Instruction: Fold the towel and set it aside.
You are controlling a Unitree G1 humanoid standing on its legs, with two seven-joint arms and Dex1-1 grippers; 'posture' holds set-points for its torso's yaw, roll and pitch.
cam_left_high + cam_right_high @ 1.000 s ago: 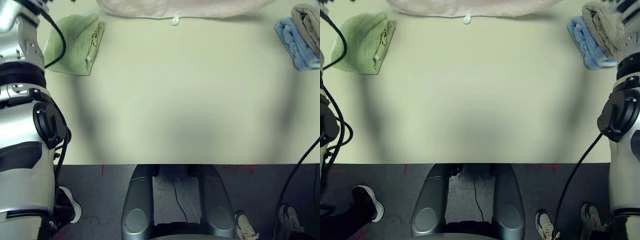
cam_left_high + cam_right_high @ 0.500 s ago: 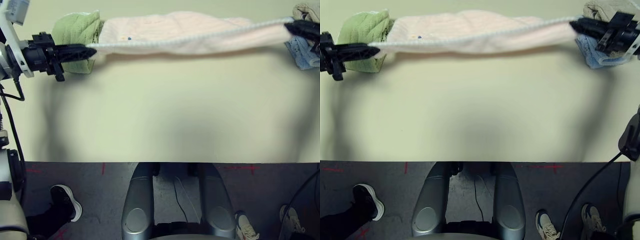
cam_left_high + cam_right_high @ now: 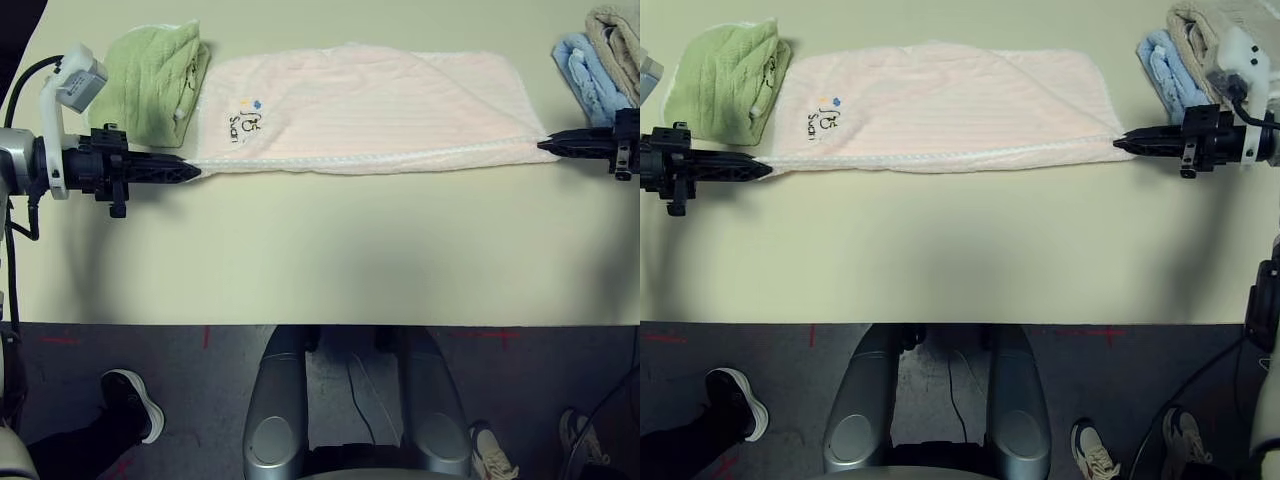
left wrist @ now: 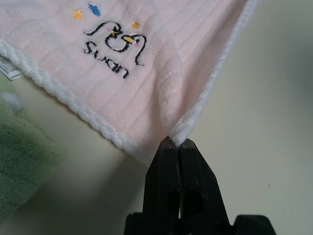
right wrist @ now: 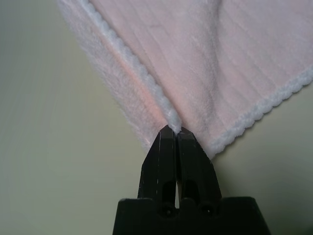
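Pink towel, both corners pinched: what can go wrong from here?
1. Both the left gripper and the right gripper hold the towel only by the very tip of a corner, so a pull could slip it free.
2. The green towel touches the pink one's left end and may get dragged along.
3. The blue towel lies close behind the right gripper; a swing could knock it.

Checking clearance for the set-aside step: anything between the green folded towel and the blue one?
Yes, the pink towel lies flat across that stretch, from the green towel nearly to the blue towel, each near corner pinched by the left gripper and right gripper; head views show it.
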